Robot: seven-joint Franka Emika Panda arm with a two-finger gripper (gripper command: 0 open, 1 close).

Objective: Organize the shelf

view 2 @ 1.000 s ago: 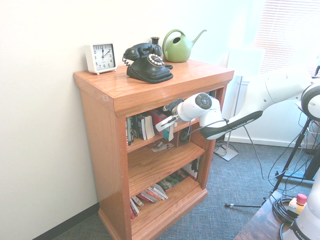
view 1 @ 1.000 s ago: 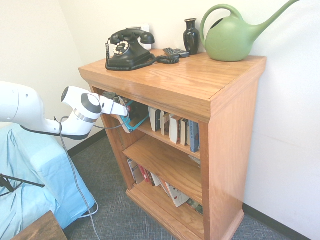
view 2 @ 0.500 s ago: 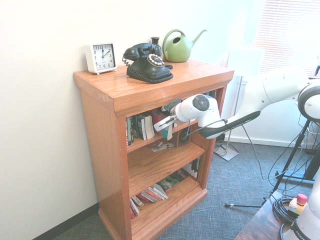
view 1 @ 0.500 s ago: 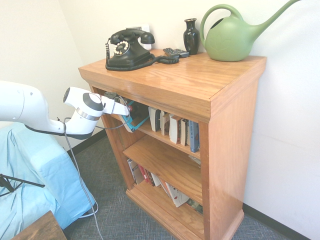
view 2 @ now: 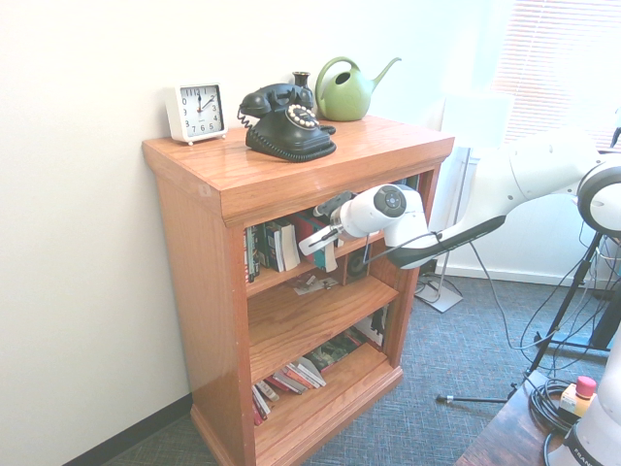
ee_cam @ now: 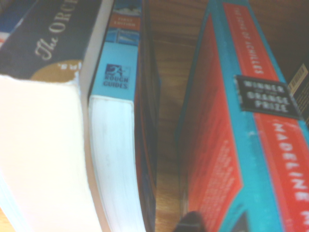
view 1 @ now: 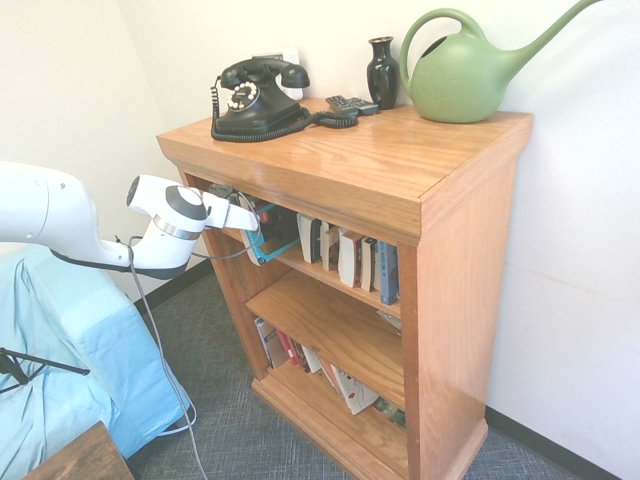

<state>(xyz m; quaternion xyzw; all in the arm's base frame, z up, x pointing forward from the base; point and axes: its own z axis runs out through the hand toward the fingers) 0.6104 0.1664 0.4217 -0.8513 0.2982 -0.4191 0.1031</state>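
The shelf (view 1: 400,160) is an orange-brown bookcase with three tiers; it also fills the second exterior view (view 2: 291,175). My gripper (view 1: 258,232) reaches into the near end of the top tier, right against a red book with teal edges (view 1: 272,232) that leans there. From the other side, the gripper (view 2: 320,241) sits in front of that red book (view 2: 309,229). Close up, the red and teal book (ee_cam: 231,145) stands apart from a blue Rough Guides book (ee_cam: 118,96) and a dark book (ee_cam: 53,34). More books (view 1: 350,258) stand in a row further along the tier.
On top stand a black telephone (view 1: 255,100), a dark vase (view 1: 382,72), a green watering can (view 1: 465,75), a remote (view 1: 352,104) and a white clock (view 2: 197,111). Books lie slumped on the bottom tier (view 1: 310,362). A light blue covered object (view 1: 70,350) sits beside the arm.
The arm has edged a little deeper into the top tier. The red and teal book now sits further inside and less tilted outward.
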